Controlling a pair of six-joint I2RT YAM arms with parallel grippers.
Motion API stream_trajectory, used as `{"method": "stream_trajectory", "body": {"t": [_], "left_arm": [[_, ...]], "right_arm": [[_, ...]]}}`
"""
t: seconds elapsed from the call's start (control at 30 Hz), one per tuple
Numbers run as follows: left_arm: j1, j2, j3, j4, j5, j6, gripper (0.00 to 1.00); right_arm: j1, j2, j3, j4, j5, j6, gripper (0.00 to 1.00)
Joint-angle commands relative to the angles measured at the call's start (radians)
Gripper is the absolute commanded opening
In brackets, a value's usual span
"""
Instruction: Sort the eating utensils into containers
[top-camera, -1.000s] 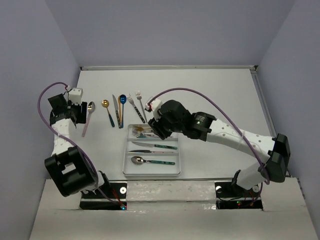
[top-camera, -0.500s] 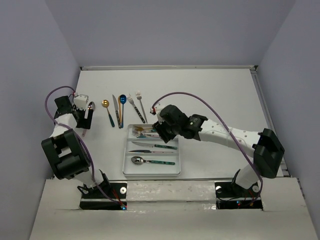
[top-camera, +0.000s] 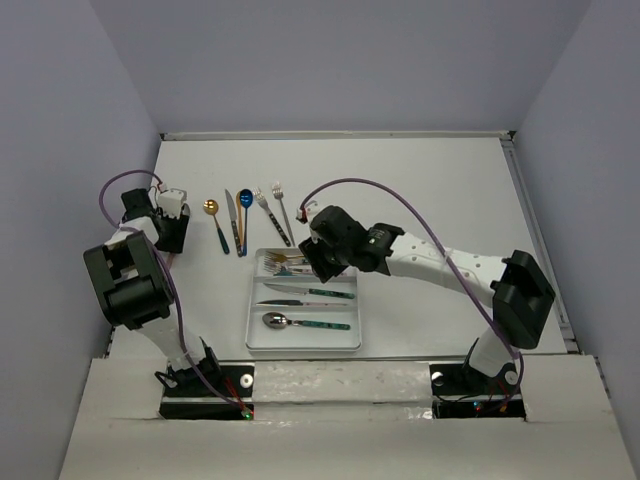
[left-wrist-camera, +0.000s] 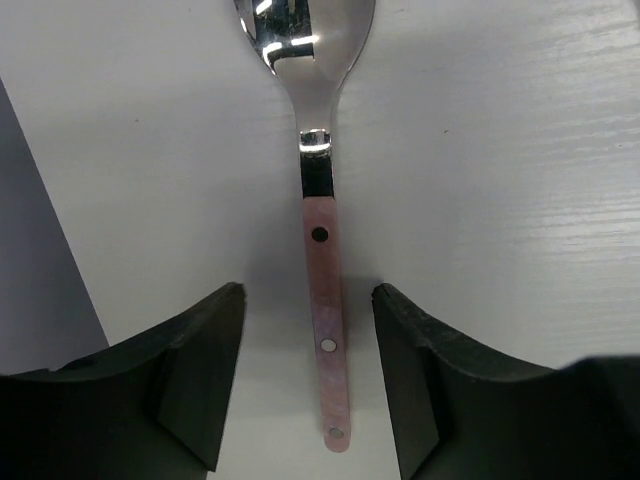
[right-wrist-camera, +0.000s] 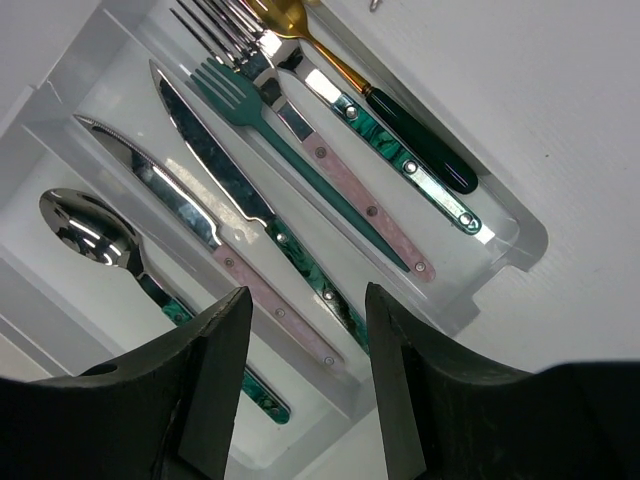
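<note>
A silver spoon (left-wrist-camera: 326, 300) with a pink handle lies on the table, and my left gripper (left-wrist-camera: 308, 335) stands open astride that handle without touching it. The white tray (top-camera: 300, 346) holds the containers: forks (right-wrist-camera: 330, 150) in the far one, two knives (right-wrist-camera: 215, 215) in the middle, one green-handled spoon (right-wrist-camera: 95, 235) in the near one. Above the tray's far right end hangs my right gripper (right-wrist-camera: 305, 310), open and holding nothing. In the top view the left gripper (top-camera: 170, 238) covers most of the pink spoon.
Loose utensils lie in a row behind the tray: a gold spoon (top-camera: 216, 226), a knife (top-camera: 232, 218), a blue spoon (top-camera: 244, 205) and two forks (top-camera: 270, 215). The left wall runs close beside the left arm.
My left gripper has swung right and come down over the pink-handled spoon. The right gripper stayed over the tray's far compartment while its arm drew in.
</note>
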Motion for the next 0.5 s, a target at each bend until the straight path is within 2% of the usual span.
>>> {"method": "stream_trajectory", "body": {"t": [0.0, 0.03, 0.07, 0.13, 0.17, 0.23, 0.27, 0.37, 0.47], "left_arm": [[-0.006, 0.033, 0.016, -0.011, 0.036, 0.024, 0.62], [-0.006, 0.043, 0.022, -0.012, 0.038, 0.024, 0.58], [-0.006, 0.06, 0.034, -0.015, 0.044, 0.019, 0.49], [-0.006, 0.074, 0.04, -0.024, 0.051, 0.019, 0.36], [-0.006, 0.08, 0.04, -0.027, 0.056, 0.018, 0.22], [-0.006, 0.08, 0.034, -0.034, 0.079, 0.018, 0.05], [-0.005, 0.073, 0.024, -0.029, 0.09, 0.007, 0.0], [-0.005, 0.041, -0.006, 0.006, 0.11, -0.022, 0.0], [-0.003, -0.083, -0.042, 0.098, 0.143, -0.108, 0.0]], "right_arm": [[0.005, -0.024, 0.069, -0.044, 0.06, 0.059, 0.55], [0.005, -0.026, 0.075, -0.05, 0.065, 0.064, 0.55], [0.005, -0.026, 0.087, -0.065, 0.073, 0.068, 0.55], [0.005, -0.026, 0.101, -0.078, 0.077, 0.071, 0.55], [0.005, -0.026, 0.113, -0.082, 0.077, 0.071, 0.55], [0.005, -0.024, 0.121, -0.087, 0.079, 0.073, 0.55], [0.005, -0.023, 0.133, -0.087, 0.076, 0.068, 0.55], [0.005, -0.01, 0.168, -0.091, 0.064, 0.058, 0.54], [0.005, -0.007, 0.208, -0.088, 0.051, 0.051, 0.54]]}}
